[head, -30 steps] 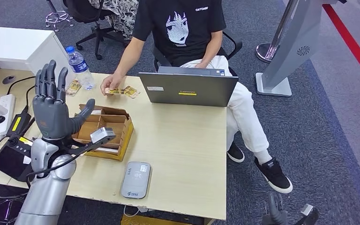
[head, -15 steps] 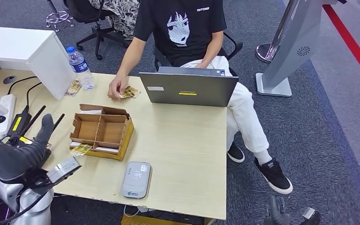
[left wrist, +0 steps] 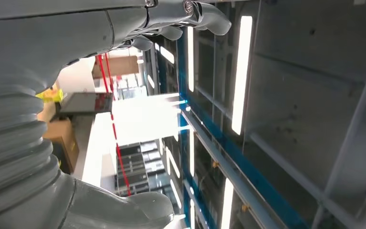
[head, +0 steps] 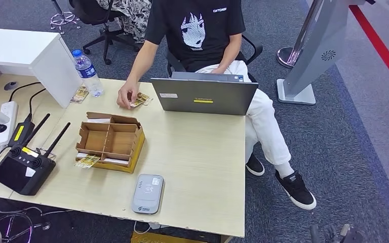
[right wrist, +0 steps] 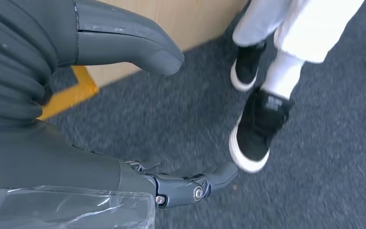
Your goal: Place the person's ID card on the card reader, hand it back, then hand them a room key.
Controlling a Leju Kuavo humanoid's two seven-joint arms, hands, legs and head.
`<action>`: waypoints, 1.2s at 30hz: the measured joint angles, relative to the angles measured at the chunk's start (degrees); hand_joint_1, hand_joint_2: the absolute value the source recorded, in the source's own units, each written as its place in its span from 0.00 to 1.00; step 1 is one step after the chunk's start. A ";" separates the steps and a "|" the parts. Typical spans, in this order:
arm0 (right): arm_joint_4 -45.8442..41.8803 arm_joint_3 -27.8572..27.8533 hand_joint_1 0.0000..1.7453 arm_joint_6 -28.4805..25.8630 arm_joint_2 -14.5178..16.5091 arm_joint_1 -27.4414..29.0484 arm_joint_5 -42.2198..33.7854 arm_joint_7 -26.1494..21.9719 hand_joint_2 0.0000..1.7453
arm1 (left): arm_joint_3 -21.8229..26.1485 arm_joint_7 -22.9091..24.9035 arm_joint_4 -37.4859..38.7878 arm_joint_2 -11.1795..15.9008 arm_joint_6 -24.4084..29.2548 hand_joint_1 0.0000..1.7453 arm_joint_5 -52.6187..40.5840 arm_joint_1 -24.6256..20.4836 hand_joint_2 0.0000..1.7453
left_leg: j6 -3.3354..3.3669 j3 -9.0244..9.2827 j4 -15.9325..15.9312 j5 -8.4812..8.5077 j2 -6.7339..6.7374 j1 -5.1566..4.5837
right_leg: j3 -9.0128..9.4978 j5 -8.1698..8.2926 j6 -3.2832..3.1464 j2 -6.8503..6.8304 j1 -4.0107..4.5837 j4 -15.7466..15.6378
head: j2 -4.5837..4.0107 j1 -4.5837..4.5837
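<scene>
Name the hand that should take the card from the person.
Left, probably: the person's hand and card reader sit on the left half of the table; the right hand hangs low beyond its right end.

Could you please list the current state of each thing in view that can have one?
Laptop: lid open.
Water bottle: upright, capped.
Cardboard organizer: open-topped.
Card reader: bare, no card on it.
Left hand: empty, fingers apart.
Right hand: empty, fingers apart.

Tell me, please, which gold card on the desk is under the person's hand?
The far card beside the laptop; the person's hand rests on it. Another card lies untouched by the cardboard box.
</scene>
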 joint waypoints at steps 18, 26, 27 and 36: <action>1.71 6.50 0.00 -9.85 -6.28 -0.07 11.98 6.72 1.00 | 33.02 0.11 40.90 4.21 -27.05 0.00 3.79 -12.92 1.00 | -0.02 0.03 -0.01 0.02 -0.03 0.00 | 0.00 -0.02 -0.02 -0.01 0.00 0.02 | 0.00 -0.01; 2.60 6.75 0.00 -8.20 -6.39 -0.04 13.01 6.57 1.00 | 37.58 0.09 65.00 11.89 -30.59 0.00 2.82 -15.29 1.00 | -0.01 0.04 -0.03 0.00 0.01 -0.02 | 0.03 -0.02 -0.02 0.04 0.01 0.02 | 0.00 0.03; 2.80 6.71 0.00 -8.09 -6.28 0.06 13.07 6.98 1.00 | 38.72 0.13 68.59 13.01 -31.07 0.00 2.95 -15.28 1.00 | -0.01 0.04 -0.03 -0.01 0.01 -0.02 | 0.03 -0.03 -0.02 0.04 0.00 0.01 | 0.00 0.02; 4.64 5.55 0.00 -6.78 -4.71 2.95 12.24 11.42 1.00 | 42.47 3.86 95.31 17.48 -24.80 0.00 -1.04 -13.34 1.00 | 0.03 -0.02 -0.03 -0.11 -0.08 -0.05 | 0.03 -0.19 0.09 -0.06 0.00 -0.02 | 0.00 0.02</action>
